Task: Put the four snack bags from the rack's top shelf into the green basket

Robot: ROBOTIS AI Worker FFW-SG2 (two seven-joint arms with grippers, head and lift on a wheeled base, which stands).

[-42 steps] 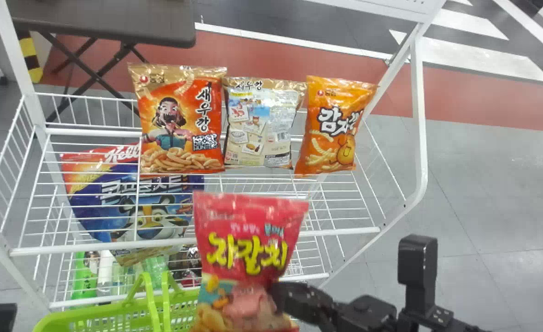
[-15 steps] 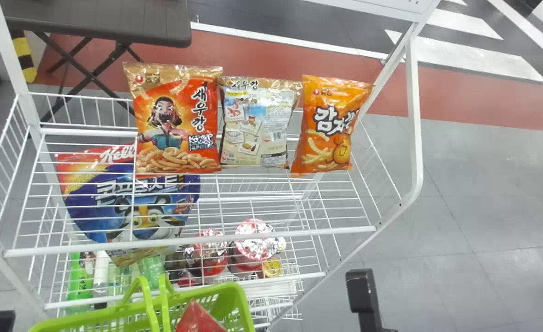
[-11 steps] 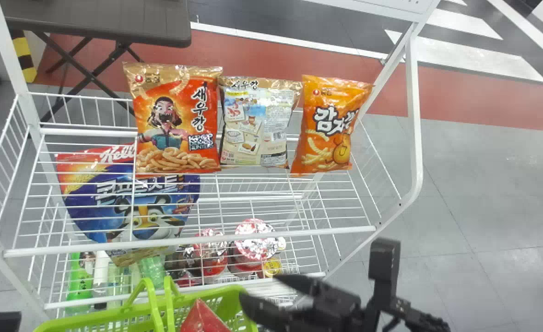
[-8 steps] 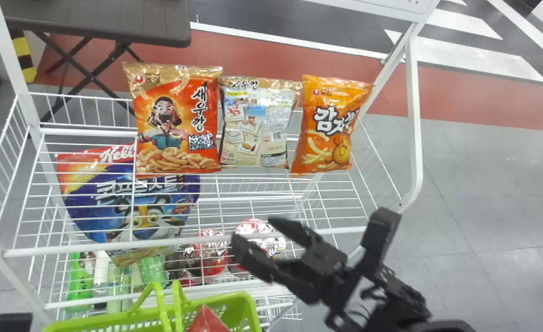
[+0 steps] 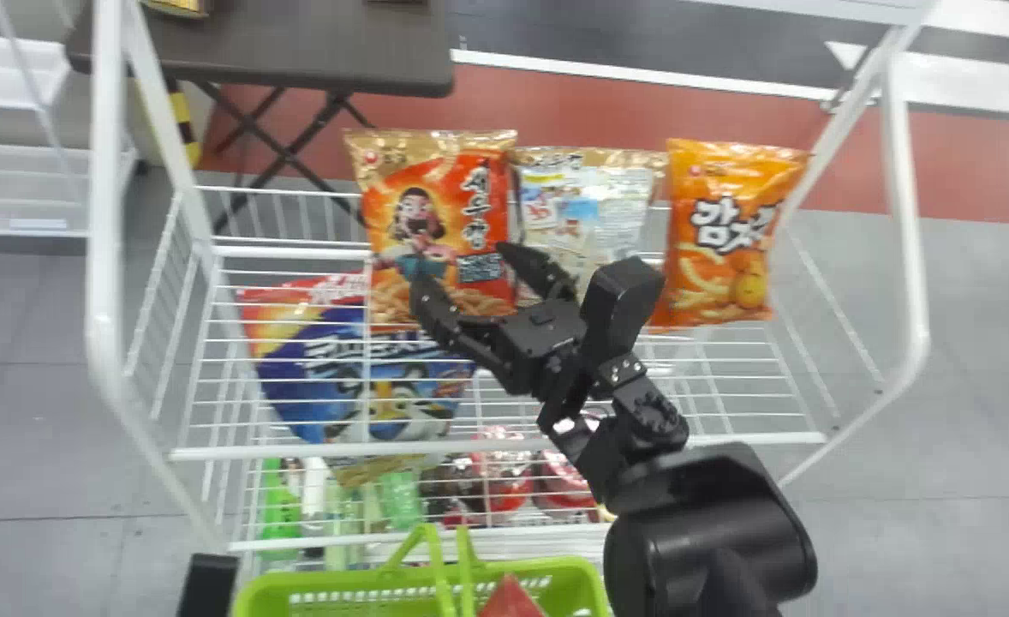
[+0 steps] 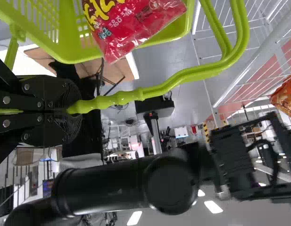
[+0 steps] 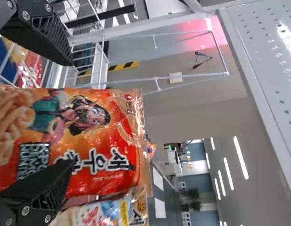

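Overlapping the red-orange bag (image 5: 479, 193), right fingers (image 5: 432, 304) parted, basket (image 5: 273, 585) cropped

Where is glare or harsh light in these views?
Head view: shine along the middle snack bag's foil top; right wrist view: white hot spots on the perforated panel, bright ceiling lights; left wrist view: bright ceiling lights, highlights on the red bag.
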